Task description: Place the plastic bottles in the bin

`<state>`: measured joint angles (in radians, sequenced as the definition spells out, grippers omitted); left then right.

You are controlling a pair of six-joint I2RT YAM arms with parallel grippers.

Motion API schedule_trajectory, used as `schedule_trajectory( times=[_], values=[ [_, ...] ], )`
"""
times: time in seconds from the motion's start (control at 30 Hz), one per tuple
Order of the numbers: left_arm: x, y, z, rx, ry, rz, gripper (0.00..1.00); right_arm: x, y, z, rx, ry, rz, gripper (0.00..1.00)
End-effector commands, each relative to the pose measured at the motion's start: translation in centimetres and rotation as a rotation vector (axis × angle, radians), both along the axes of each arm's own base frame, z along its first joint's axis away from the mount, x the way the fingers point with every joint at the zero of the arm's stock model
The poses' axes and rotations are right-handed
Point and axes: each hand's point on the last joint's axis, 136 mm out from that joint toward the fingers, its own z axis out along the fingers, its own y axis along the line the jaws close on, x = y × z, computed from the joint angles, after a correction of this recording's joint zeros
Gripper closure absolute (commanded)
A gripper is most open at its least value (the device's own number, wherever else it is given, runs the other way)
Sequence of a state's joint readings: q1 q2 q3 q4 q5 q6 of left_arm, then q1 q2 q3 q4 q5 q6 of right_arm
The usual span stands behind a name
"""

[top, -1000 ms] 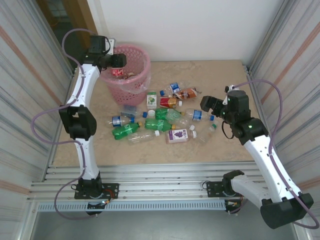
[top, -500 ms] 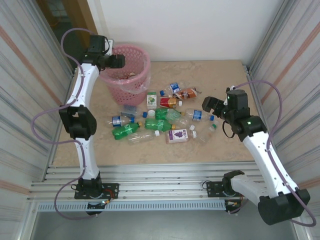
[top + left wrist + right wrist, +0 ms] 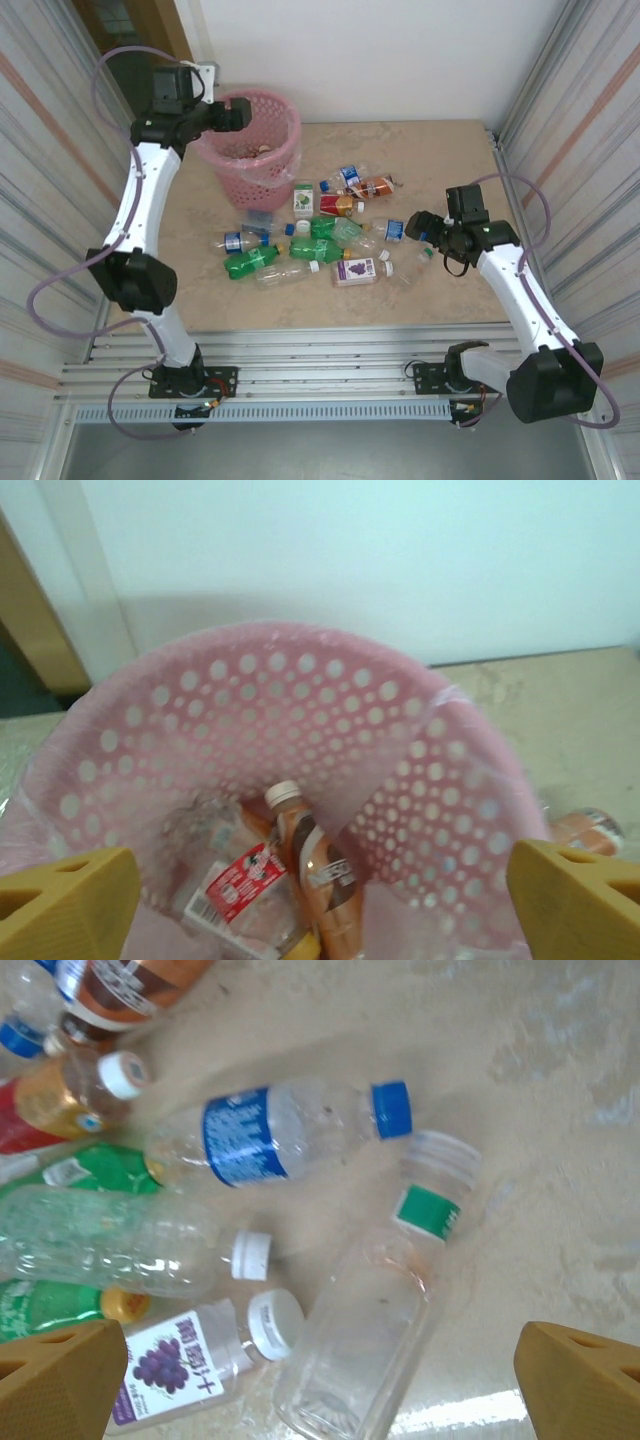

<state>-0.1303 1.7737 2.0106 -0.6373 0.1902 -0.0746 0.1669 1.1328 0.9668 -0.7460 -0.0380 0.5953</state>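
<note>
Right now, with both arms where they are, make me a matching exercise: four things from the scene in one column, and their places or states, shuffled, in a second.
Column one:
1. left gripper
2. right gripper
3. brown bottle with a white cap
4. grape-label bottle

Column two:
A. lying on the table
B. open, above the bin
C. lying inside the bin
D. open, above the scattered bottles

Pairs: 1-B, 2-D, 3-C, 4-A.
</note>
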Motion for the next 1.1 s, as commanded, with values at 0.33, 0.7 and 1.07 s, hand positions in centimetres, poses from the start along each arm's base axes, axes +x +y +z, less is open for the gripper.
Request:
schedule_trajectory(
  times=[0.33, 0.7, 1.07],
  values=[
    [-9.3, -6.7, 0.7, -0.244, -0.099, -0.191, 0.01, -3.4, 0.4, -4.4, 0.137, 0.16, -0.127, 0.02],
    [-13.6, -6.3, -6.3, -0.285, -0.013, -0.079, 0.01, -3.7, 1.8, -7.0, 0.235, 0.204, -0.166, 0.02],
    [-14.7, -4.5, -12.0, -0.244, 0.078, 0.021, 0.01, -3.3, 3.0, -9.5, 0.235, 0.268, -0.147, 0.02]
  ],
)
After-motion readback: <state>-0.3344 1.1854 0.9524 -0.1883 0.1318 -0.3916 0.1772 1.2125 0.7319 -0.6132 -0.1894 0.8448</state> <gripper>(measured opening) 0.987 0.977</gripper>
